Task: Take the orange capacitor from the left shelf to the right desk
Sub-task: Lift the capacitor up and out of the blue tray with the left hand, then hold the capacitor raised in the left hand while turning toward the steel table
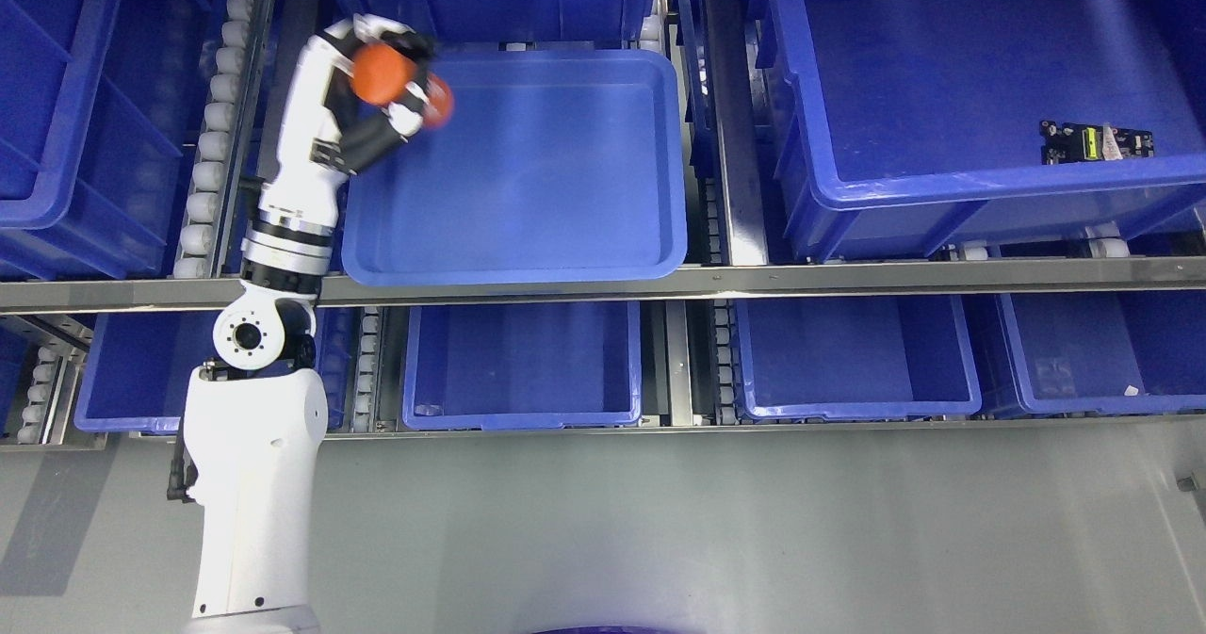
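Shelving fills the upper two thirds — blue bins on roller tracks, split by a steel rail point(660, 285) running across the frame; grey floor point(707, 530) below is open and bare.

Left arm point(254, 483) comes up from the lower left edge, crosses the rail and reaches the top-left corner of a shallow blue tray point(650, 144). Tray interior is bare, low raised rim all round, rounded corners; its front lip sits on the rail. Roller column point(212, 144) just left of the forearm, tall bin walls beyond it — tight on that side, open room over the tray to the right.

Left hand point(391, 97) is closed around the orange capacitor point(382, 73), fingers wrapped over it. Capacitor looks like a stubby rounded cylinder, bright orange, slightly motion-blurred; a second orange patch shows at the right of the fingers. It sits above the tray's left rear corner, held in the hand and off the tray floor.

Large bin point(942, 78) at upper right holds a small black component point(1096, 141) with a yellow label — print too small to read.
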Tool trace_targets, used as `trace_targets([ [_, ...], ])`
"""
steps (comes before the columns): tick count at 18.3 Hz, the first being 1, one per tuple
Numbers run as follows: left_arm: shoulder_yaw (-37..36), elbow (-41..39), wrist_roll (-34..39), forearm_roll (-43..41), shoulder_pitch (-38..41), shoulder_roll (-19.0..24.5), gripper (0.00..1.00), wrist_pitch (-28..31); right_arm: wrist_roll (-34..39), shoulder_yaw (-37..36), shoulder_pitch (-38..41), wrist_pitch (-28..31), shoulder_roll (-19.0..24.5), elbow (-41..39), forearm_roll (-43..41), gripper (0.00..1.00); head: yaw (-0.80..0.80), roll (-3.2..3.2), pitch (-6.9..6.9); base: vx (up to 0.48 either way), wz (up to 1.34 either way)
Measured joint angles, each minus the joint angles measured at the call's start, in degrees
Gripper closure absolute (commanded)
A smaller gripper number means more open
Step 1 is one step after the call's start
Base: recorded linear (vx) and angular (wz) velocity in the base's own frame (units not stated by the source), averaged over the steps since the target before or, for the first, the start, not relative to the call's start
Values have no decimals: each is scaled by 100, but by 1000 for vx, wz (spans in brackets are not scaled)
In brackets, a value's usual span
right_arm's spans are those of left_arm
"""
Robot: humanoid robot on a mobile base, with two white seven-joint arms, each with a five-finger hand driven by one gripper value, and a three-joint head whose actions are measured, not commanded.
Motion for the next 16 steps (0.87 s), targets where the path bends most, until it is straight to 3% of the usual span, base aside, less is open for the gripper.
trace_targets([
  [6, -100, -333, 1607, 140, -113, -20, 99, -192, 0, 0, 0, -21, 0, 0, 0, 0, 0, 0, 0, 0, 0],
  [16, -441, -899, 1818, 206, -114, -37, 99, -90, 0, 0, -1, -24, 0, 0, 0, 0, 0, 0, 0, -3, 0],
])
